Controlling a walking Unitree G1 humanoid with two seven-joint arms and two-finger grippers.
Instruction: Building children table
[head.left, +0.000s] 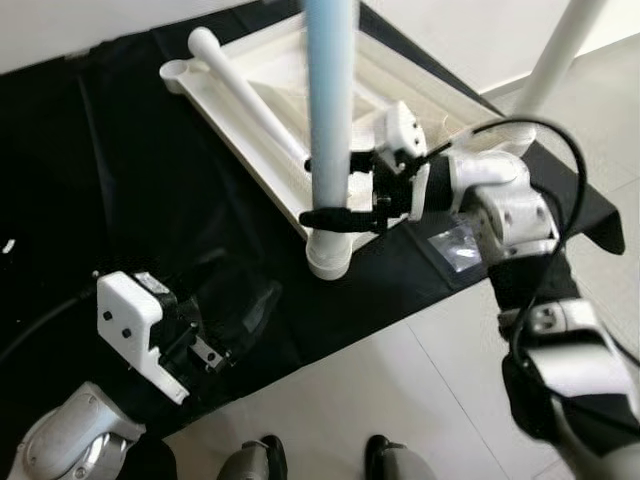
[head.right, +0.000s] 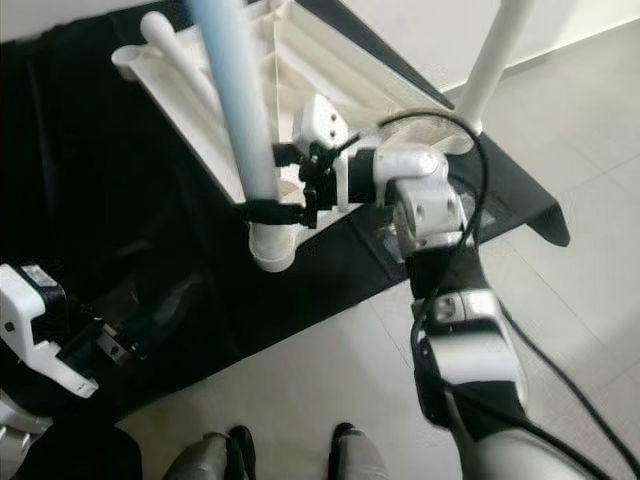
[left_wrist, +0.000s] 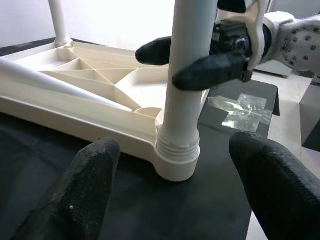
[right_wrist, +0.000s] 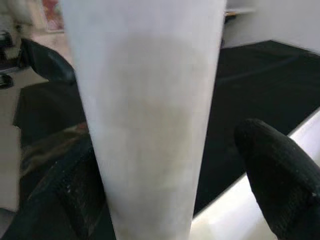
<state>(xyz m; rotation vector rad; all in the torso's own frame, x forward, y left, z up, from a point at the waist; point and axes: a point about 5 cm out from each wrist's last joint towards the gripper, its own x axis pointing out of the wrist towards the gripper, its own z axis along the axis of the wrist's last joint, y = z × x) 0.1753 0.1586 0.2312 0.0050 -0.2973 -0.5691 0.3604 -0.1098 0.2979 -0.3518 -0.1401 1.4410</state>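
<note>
A white children's table top (head.left: 240, 140) lies upside down on a black cloth (head.left: 100, 180). One white leg (head.left: 330, 100) stands upright in the near corner socket (head.left: 328, 255). My right gripper (head.left: 335, 215) is open around this leg just above the socket, one black finger (right_wrist: 280, 170) on each side. A second leg (head.left: 560, 50) stands at the far right corner. A loose leg (head.left: 245, 90) lies across the ribbed underside. My left gripper (head.left: 205, 350) hovers low over the cloth, open, its fingers (left_wrist: 80, 195) spread wide and aimed at the socket (left_wrist: 175, 160) from a short distance.
Crumpled clear tape (head.left: 455, 245) lies on the cloth right of the socket. The cloth ends at pale floor tiles (head.left: 400, 370) in front, where my feet (head.left: 390, 460) stand. A black cable (head.left: 560, 150) loops over my right forearm.
</note>
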